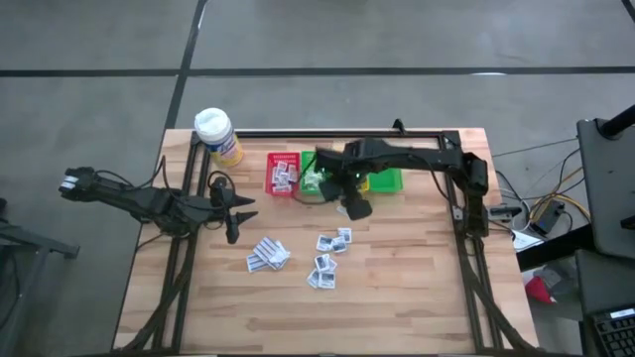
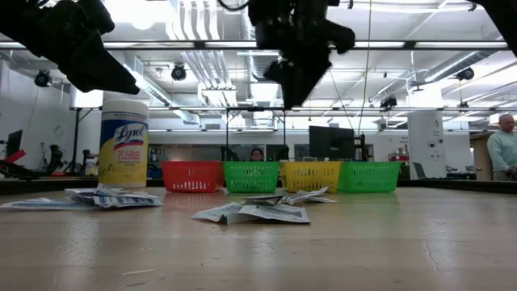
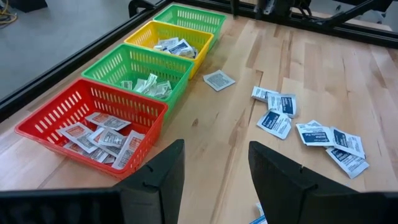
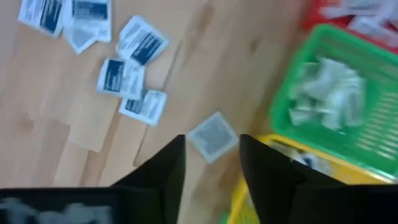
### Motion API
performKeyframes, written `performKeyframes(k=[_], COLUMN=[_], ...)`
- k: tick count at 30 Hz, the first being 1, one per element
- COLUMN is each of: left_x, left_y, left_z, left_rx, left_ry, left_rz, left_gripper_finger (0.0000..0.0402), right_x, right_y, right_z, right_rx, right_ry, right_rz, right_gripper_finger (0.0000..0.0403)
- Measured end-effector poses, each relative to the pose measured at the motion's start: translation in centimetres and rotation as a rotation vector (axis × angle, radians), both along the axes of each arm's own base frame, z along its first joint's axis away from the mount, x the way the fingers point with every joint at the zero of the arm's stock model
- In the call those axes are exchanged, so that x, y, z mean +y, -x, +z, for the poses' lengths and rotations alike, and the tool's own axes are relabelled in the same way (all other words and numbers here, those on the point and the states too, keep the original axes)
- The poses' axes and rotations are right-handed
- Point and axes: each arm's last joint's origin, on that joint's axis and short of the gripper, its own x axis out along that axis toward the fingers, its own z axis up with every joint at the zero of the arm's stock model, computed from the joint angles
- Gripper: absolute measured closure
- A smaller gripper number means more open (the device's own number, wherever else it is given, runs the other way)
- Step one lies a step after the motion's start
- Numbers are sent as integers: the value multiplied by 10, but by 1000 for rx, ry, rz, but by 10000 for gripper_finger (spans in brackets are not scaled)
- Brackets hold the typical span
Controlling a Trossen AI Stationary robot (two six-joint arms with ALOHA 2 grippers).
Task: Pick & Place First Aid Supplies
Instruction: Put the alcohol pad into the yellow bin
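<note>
Right end effector [image 1: 354, 206] hangs above the table [image 1: 397, 297] just in front of the bin row, fingers parted, holding nothing. A single grey-print sachet [image 4: 212, 136] lies flat on the wood between its fingers in the right wrist view, just beside the yellow bin [image 3: 171, 45]; whether it belongs in that bin or was dropped short, cannot tell.

Left end effector [image 1: 234, 211] waits at 9 o'clock of the table, fingers apart, empty.

Bins sit in a row at 12 o'clock: red bin [image 3: 90, 121], green bin [image 3: 138, 73], yellow, far green bin [image 3: 191, 17]. Three of them already carry sachets, apparently sorted by print; the far green bin looks empty.

Loose sachets [image 1: 327, 260] are scattered near table centre, a second heap [image 1: 267, 256] toward 8 o'clock. Probably the unsorted stock.

Wipes canister [image 1: 218, 135] stands at 11 o'clock.

Surface: pale butcher-block planks, black frame rails. Room beyond: open workshop, ceiling lights, a person [image 2: 505, 149] far off.
</note>
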Motion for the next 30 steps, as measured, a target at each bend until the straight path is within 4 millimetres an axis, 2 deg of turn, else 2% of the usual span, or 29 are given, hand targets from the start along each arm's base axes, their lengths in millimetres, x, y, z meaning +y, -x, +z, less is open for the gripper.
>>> performKeyframes(k=[6, 15, 22, 30], left_x=[0, 0, 0, 0], left_y=[0, 0, 0, 0], left_z=[0, 0, 0, 0], left_rx=[0, -1, -4, -4], left_ry=[0, 1, 9, 9], left_rz=[0, 1, 4, 4], left_gripper_finger=[229, 229, 229, 229], right_x=[18, 20, 18, -3], right_y=[7, 12, 16, 17], right_z=[-45, -96, -116, -121], right_rx=[112, 75, 60, 32], right_ry=[17, 65, 129, 147], right_rz=[128, 203, 232, 166], right_gripper_finger=[196, 179, 179, 179])
